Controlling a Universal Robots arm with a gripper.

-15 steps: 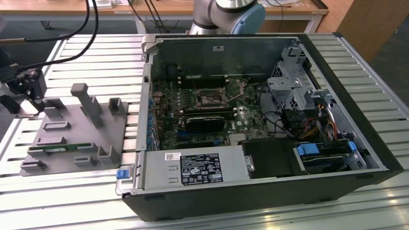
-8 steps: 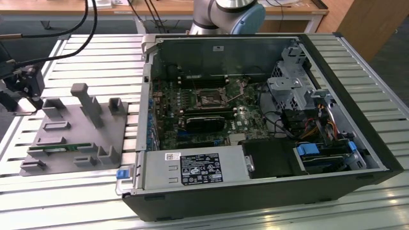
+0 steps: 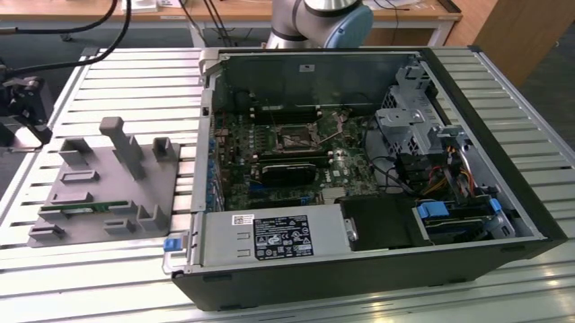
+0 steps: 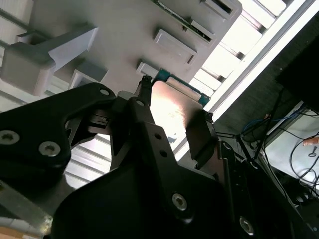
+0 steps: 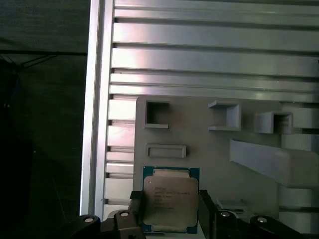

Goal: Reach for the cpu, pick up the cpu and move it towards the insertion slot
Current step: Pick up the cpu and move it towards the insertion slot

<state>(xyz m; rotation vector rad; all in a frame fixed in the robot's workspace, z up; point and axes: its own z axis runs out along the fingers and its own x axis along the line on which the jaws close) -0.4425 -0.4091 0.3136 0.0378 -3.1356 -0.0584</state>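
Observation:
The cpu (image 5: 168,205), a flat square chip with a silvery top and a green rim, sits between my gripper's (image 5: 169,214) two black fingers (image 5: 205,206), which press on its opposite edges. In the second wrist view the cpu (image 4: 172,107) shows as a shiny plate held over the grey fixture tray (image 4: 124,30). My gripper (image 3: 25,111) hangs at the exterior view's far left, beside the grey fixture tray (image 3: 90,195). The insertion slot (image 3: 295,140), a square socket with a dark centre and a thin metal lever, lies on the motherboard inside the open computer case (image 3: 359,269), well to the right of the gripper.
The fixture tray has raised posts (image 3: 121,145) and pockets, and a green memory stick (image 3: 77,209) lies in it. A long black card (image 3: 285,171) sits just in front of the socket. Drive cages and cables (image 3: 431,168) fill the case's right side. The slatted metal table (image 3: 117,74) stretches around.

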